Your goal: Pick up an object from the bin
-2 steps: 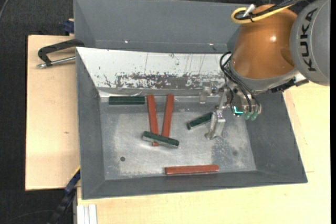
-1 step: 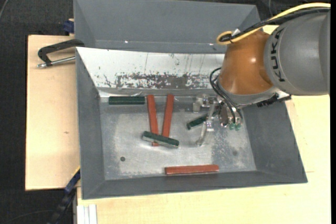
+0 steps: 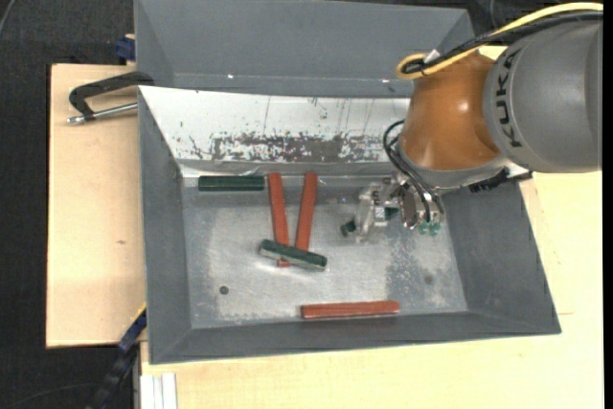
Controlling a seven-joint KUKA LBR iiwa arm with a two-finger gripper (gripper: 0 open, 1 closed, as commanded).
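Note:
My gripper (image 3: 375, 214) hangs low over the bin's right middle, under the orange wrist cover. A small dark piece (image 3: 350, 228) sits at its left tip; whether it is held I cannot tell. Left of the gripper two red sticks (image 3: 277, 209) (image 3: 306, 206) lie side by side, pointing toward the back wall. A short dark green bar (image 3: 293, 255) lies across their near ends. A red bar (image 3: 350, 309) rests along the front wall, below and left of the gripper.
A long dark green bar (image 3: 231, 184) lies against the back wall at the left. A tiny dark speck (image 3: 223, 291) sits on the floor at front left. The arm comes in over the bin's right rim.

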